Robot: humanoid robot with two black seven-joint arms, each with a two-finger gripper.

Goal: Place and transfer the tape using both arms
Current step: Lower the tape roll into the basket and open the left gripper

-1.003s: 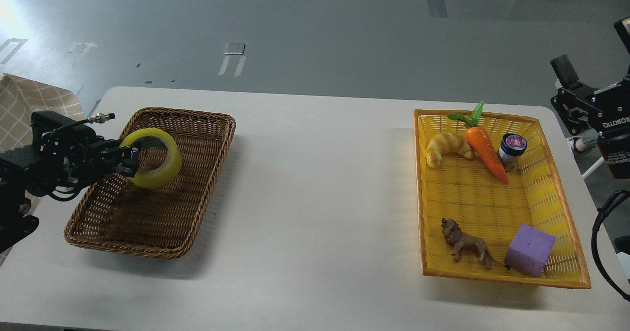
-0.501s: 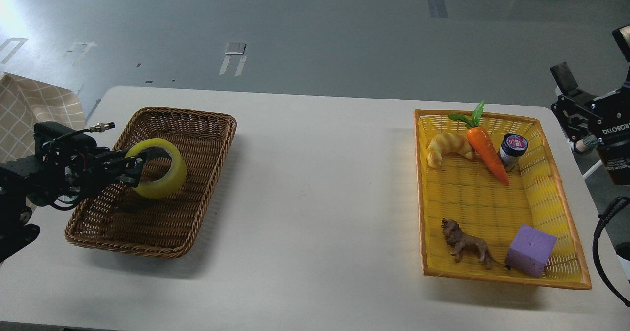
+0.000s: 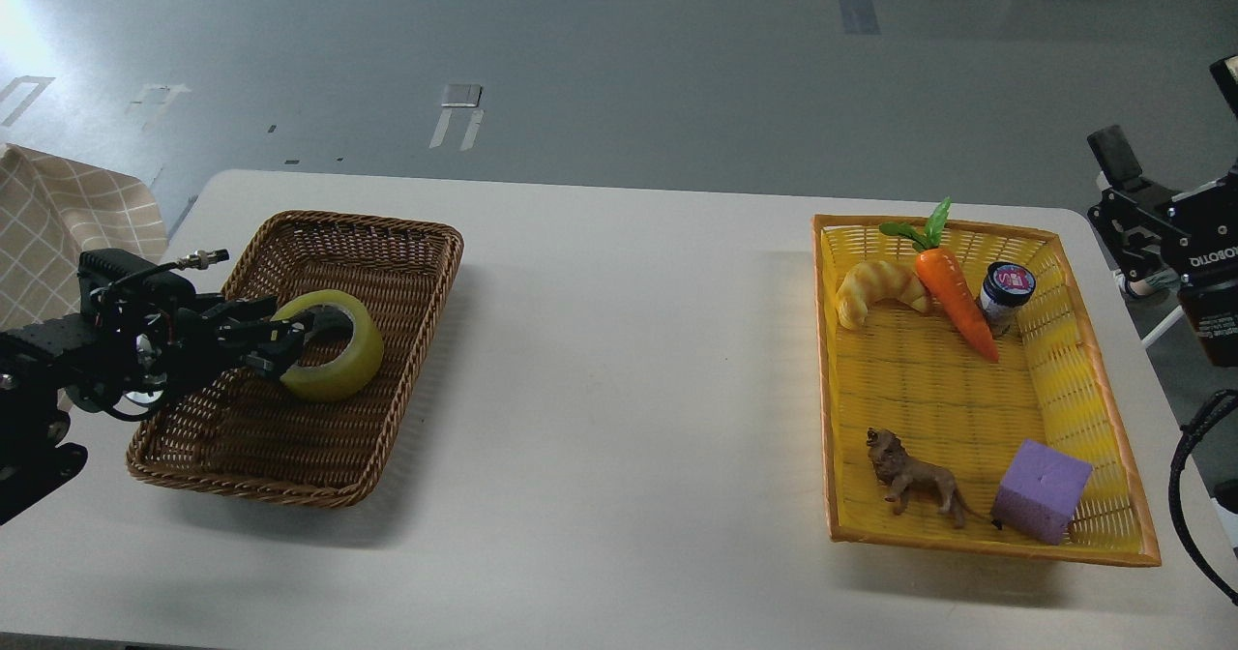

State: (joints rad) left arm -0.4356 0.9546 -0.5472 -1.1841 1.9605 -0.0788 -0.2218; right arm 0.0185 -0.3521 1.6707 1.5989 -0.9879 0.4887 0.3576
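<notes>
The yellow tape roll lies low inside the brown wicker basket on the left of the table, tilted a little, its hole facing up. My left gripper comes in from the left and is shut on the roll's near wall, one finger inside the hole and one outside. My right gripper is off the table's right edge, beyond the yellow basket, with its fingers spread and nothing between them.
A yellow basket on the right holds a croissant, a carrot, a small jar, a toy lion and a purple cube. A checked cloth lies at the far left.
My left gripper has moved down and a little right with the tape, bringing it from above the brown basket to near its floor. The right gripper has drifted slightly right.
</notes>
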